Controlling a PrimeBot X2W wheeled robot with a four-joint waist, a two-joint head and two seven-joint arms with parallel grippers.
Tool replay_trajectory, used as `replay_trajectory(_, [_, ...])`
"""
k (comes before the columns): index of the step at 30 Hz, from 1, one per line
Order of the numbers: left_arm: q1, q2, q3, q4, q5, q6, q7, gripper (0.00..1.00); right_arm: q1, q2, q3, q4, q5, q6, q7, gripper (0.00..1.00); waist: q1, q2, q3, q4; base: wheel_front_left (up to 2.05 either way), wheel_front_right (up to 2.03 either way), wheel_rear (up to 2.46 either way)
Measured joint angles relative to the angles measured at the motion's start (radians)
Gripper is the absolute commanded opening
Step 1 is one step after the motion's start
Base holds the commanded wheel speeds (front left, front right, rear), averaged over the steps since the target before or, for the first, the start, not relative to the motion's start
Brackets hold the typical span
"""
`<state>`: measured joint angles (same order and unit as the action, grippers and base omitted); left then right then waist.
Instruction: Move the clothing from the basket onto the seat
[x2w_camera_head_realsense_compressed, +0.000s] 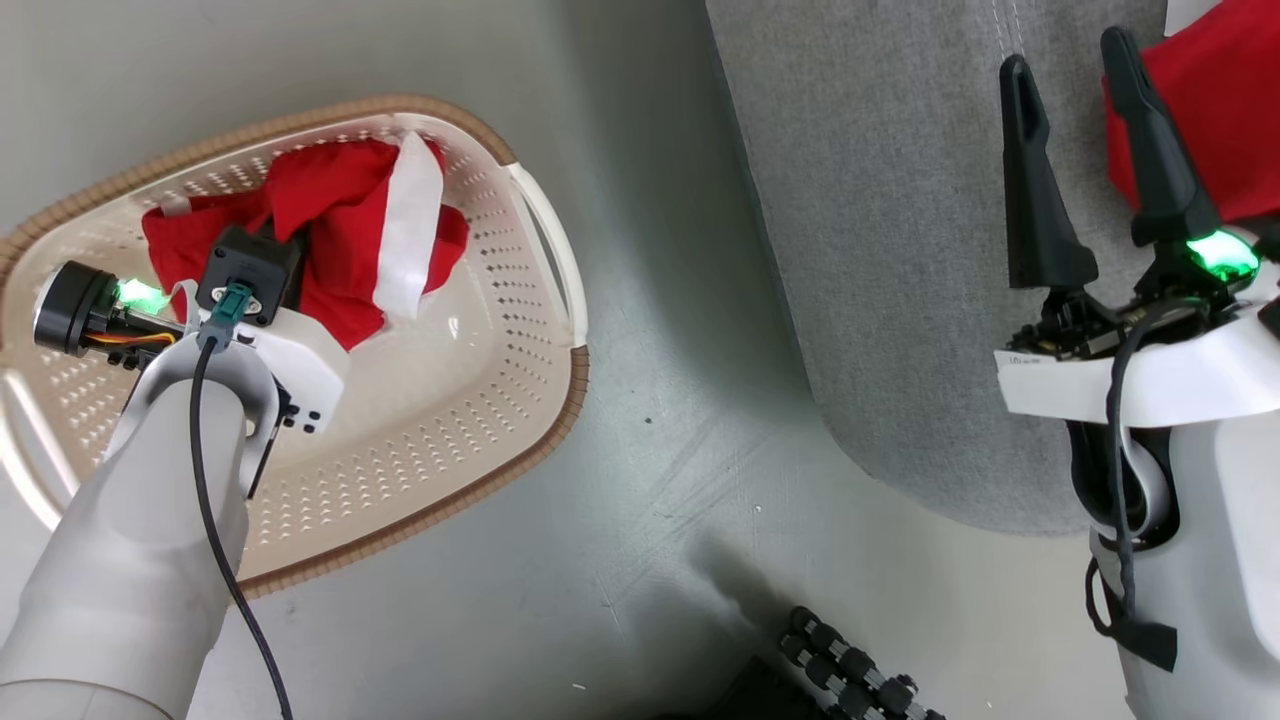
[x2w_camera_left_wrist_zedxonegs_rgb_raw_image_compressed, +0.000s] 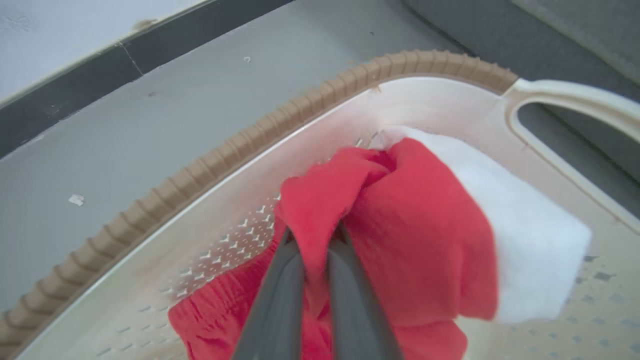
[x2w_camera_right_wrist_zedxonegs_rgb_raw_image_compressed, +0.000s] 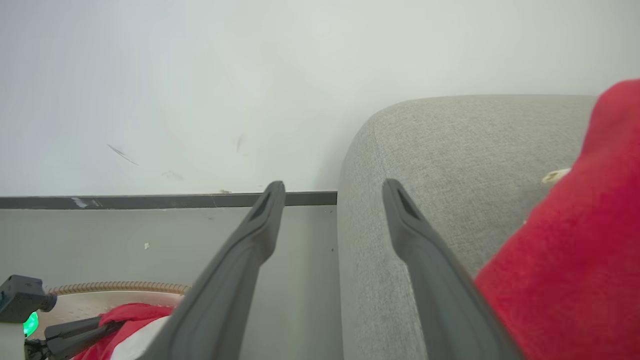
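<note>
The cream basket (x2w_camera_head_realsense_compressed: 450, 400) with its brown rim stands on the floor at the left. One red garment (x2w_camera_head_realsense_compressed: 340, 230) with a white band lies bunched at its far end. My left gripper (x2w_camera_left_wrist_zedxonegs_rgb_raw_image_compressed: 315, 240) reaches down into the basket, its fingers shut on a raised fold of that garment (x2w_camera_left_wrist_zedxonegs_rgb_raw_image_compressed: 420, 235). In the head view the left wrist (x2w_camera_head_realsense_compressed: 245, 280) hides the fingers. The grey seat (x2w_camera_head_realsense_compressed: 900, 250) fills the upper right. My right gripper (x2w_camera_head_realsense_compressed: 1065, 55) stands open over it, holding nothing. A second red garment (x2w_camera_head_realsense_compressed: 1220, 110) lies on the seat just right of that gripper (x2w_camera_right_wrist_zedxonegs_rgb_raw_image_compressed: 334, 186).
Grey floor (x2w_camera_head_realsense_compressed: 650, 350) separates the basket and the seat. A white basket handle (x2w_camera_head_realsense_compressed: 550, 240) faces the seat. A black ribbed part (x2w_camera_head_realsense_compressed: 850, 670) sits at the bottom edge. In the right wrist view a pale wall with a dark baseboard (x2w_camera_right_wrist_zedxonegs_rgb_raw_image_compressed: 150, 201) stands behind.
</note>
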<state>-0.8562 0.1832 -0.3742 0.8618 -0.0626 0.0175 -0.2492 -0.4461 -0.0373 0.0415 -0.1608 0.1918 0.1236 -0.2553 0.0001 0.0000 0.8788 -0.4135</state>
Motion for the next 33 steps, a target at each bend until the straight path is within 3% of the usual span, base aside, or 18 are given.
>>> replay_trajectory(18, [0.142, 0.010, 0.100, -0.447, -0.068, 0.048, -0.003, 0.00, -0.036, -0.002, -0.008, 0.073, -0.062, 0.000, 0.000, 1.00, 0.0000, 0.0000, -0.130, 0.085, 0.00, 0.00, 0.00])
replay_trajectory(24, [0.192, 0.018, 0.106, -0.532, -0.074, 0.045, -0.004, 0.00, -0.035, -0.003, -0.007, 0.101, -0.081, 0.000, 0.000, 1.00, 0.0000, 0.0000, -0.187, 0.110, 0.00, 0.00, 0.00])
replay_trajectory(33, [0.274, 0.073, 0.125, -0.596, -0.081, 0.033, -0.005, 0.00, -0.027, -0.005, 0.010, 0.161, -0.134, 0.000, 0.000, 1.00, 0.0000, 0.0000, -0.300, 0.152, 0.00, 0.00, 0.00])
